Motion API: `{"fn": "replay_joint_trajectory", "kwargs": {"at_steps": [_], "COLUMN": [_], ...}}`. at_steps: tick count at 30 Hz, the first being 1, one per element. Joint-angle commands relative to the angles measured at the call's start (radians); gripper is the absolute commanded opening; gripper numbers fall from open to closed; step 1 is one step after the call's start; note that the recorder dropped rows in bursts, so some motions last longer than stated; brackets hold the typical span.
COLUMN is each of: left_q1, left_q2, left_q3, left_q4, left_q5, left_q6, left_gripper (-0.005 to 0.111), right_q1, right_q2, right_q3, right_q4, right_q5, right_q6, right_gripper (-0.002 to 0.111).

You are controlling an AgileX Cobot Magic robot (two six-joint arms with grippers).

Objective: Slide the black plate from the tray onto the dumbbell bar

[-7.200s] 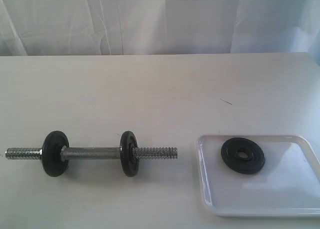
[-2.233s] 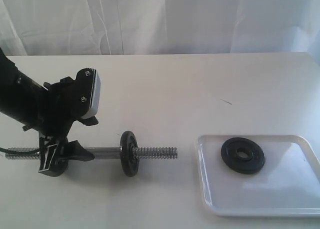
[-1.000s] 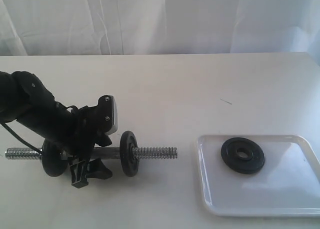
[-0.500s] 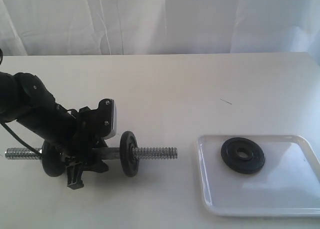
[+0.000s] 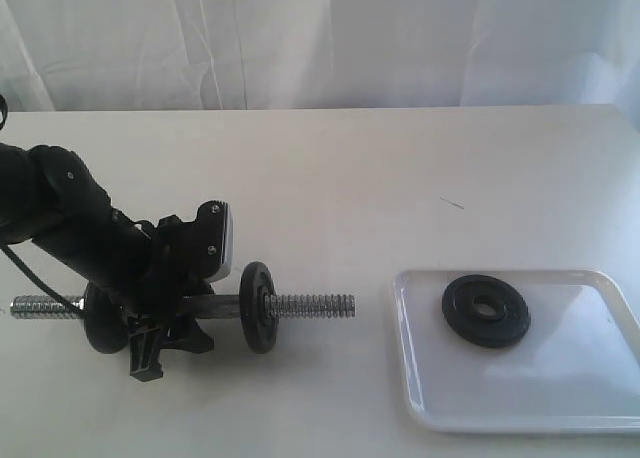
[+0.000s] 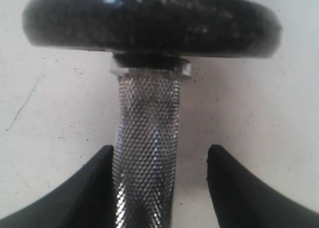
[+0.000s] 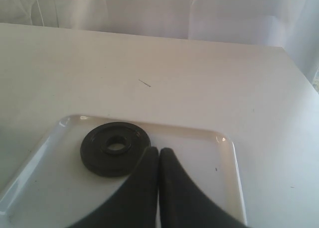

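Note:
The black plate lies flat in the white tray on the right, also seen in the right wrist view as the plate on the tray. The dumbbell bar lies on the table to the left and carries two other black discs. My left gripper is open and straddles the bar's knurled middle. One finger touches the bar and the other finger stands apart from it. My right gripper is shut and empty, held high above the table, well back from the plate; the exterior view does not show it.
The left arm covers part of the left disc and the bar's middle. A small dark mark is on the white table behind the tray. A white curtain hangs along the far edge.
My left gripper has come in from the left to the bar and settled lower around its middle. The bar, the plate and the tray have not moved.

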Motion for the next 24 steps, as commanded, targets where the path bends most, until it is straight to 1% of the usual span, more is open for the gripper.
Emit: {"fn": "replay_joint_trajectory", "kwargs": {"at_steps": [1,24], "left_q1": [-0.007,-0.007], "left_q2": [0.003,0.003], "left_q3": [0.002,0.002], "left_q4": [-0.005,-0.007], "left_q5": [0.022,0.021], "left_q6": [-0.002,-0.006], "left_gripper": [0.059,0.059], "right_q1": [0.002,0.002], "right_q2": [-0.006,-0.006], "right_q3": [0.002,0.002], "right_q4": [0.001,0.001], "right_q5": [-0.008,-0.008], "right_q6": [-0.002,-0.002], "right_gripper": [0.0,0.0]}}
